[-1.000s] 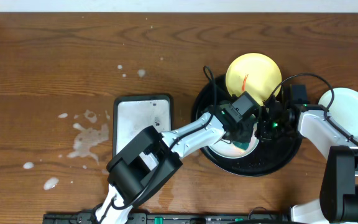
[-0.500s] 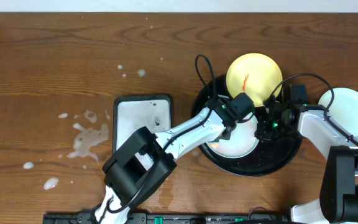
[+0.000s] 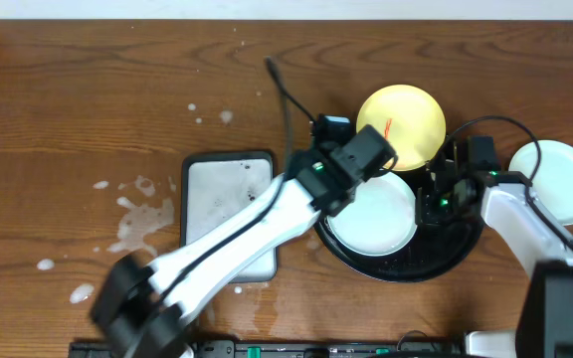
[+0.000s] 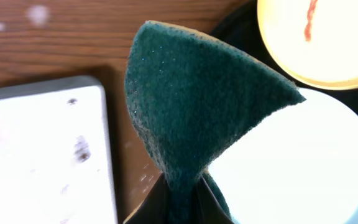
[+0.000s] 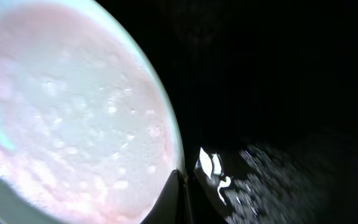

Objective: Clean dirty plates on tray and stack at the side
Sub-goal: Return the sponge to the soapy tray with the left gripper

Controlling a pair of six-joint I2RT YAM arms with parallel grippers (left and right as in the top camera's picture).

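- left gripper [image 4: 184,198] was clamped on a dark green scouring pad [image 4: 191,106], up over the left edge of the black tray [image 3: 444,261].
- a mint-white plate [image 3: 371,214] lay in the tray, and the yellow plate [image 3: 401,124], red smear showing, sat at its far rim.
- right gripper [image 5: 183,190] had its jaws together, tips right at the mint-white plate's rim.
- a second pale plate [image 3: 557,179] sat on the bench [image 3: 68,119], right of the tray.
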